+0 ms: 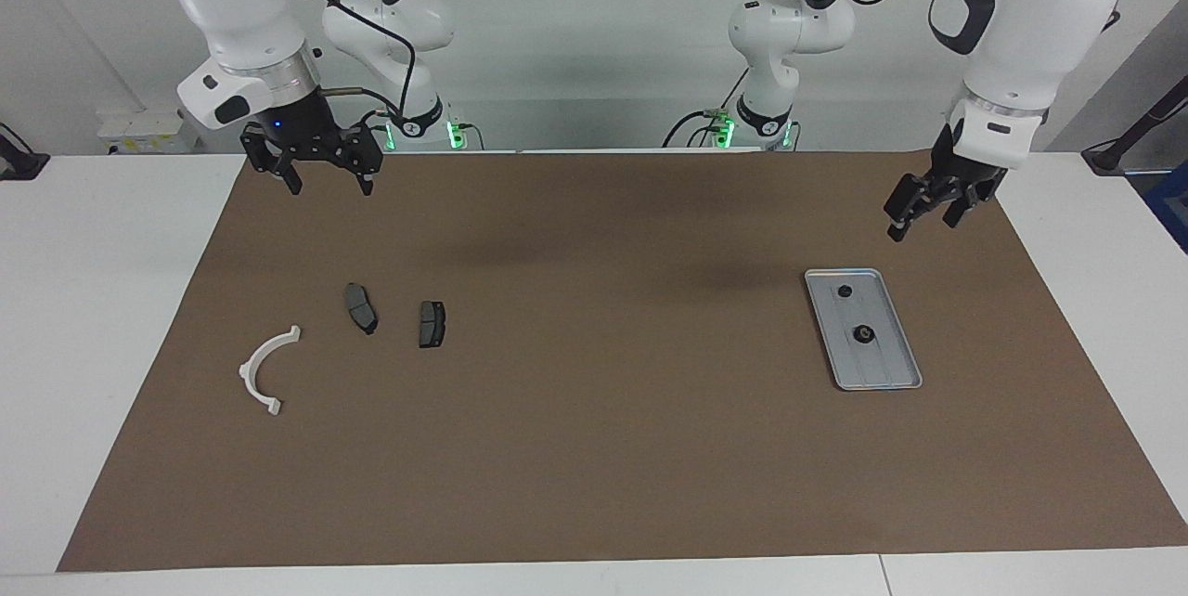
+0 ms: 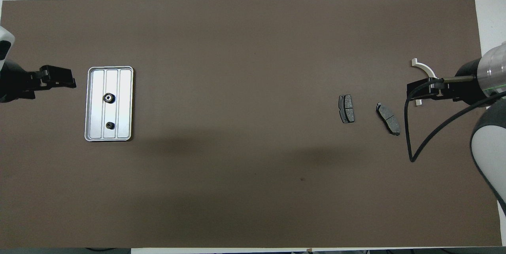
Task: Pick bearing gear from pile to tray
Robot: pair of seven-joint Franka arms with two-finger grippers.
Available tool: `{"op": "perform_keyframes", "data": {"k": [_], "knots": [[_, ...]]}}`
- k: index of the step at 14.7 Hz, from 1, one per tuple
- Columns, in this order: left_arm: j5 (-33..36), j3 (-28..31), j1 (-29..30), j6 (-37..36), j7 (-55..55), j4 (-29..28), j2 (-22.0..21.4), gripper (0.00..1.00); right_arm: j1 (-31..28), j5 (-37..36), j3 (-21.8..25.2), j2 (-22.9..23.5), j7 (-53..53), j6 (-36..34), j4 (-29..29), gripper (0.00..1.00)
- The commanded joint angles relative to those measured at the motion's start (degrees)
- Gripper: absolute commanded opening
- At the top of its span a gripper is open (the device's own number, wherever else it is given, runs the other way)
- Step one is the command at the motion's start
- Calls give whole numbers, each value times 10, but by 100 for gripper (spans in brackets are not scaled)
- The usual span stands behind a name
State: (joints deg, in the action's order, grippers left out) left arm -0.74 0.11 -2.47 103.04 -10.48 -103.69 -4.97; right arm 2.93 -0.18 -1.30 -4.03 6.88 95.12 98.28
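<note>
Two small black round gears lie on the ribbed floor of the tray [image 1: 863, 329] — one gear [image 1: 862, 334] near its middle, the other gear [image 1: 844, 291] at the end nearer the robots. Measured from the tray, what remains of the pile sits well apart, toward the right arm's end of the surface [image 1: 594, 447]: two dark brake pads [image 1: 360, 307] side by side and, beside them, a white half-ring [image 1: 267, 368]. No further round piece shows among them, so the picking looks finished, or nearly so.

The left hand [image 1: 930, 208] hangs raised with nothing in it and its fingers spread wide, beside the tray's long left side; in the overhead view it stands clear of the tray's rim. The right hand [image 1: 328, 176] waits high — also wide and empty — over the white half-ring, well apart from the tray.
</note>
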Motion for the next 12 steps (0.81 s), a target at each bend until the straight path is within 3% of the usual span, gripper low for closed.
{"op": "perform_keyframes", "data": {"k": [1,5,12], "knots": [[-1,7,4,-55,71,-15,-24,100,3,18,5,-4,-10,-2,-1,100],[2,7,1,-152,76,103,22,100,1,17,6,-5,-10,-3,-1,100],[1,8,4,-156,77,91,15,100,0,18,7,-5,-10,-5,-1,100]]}}
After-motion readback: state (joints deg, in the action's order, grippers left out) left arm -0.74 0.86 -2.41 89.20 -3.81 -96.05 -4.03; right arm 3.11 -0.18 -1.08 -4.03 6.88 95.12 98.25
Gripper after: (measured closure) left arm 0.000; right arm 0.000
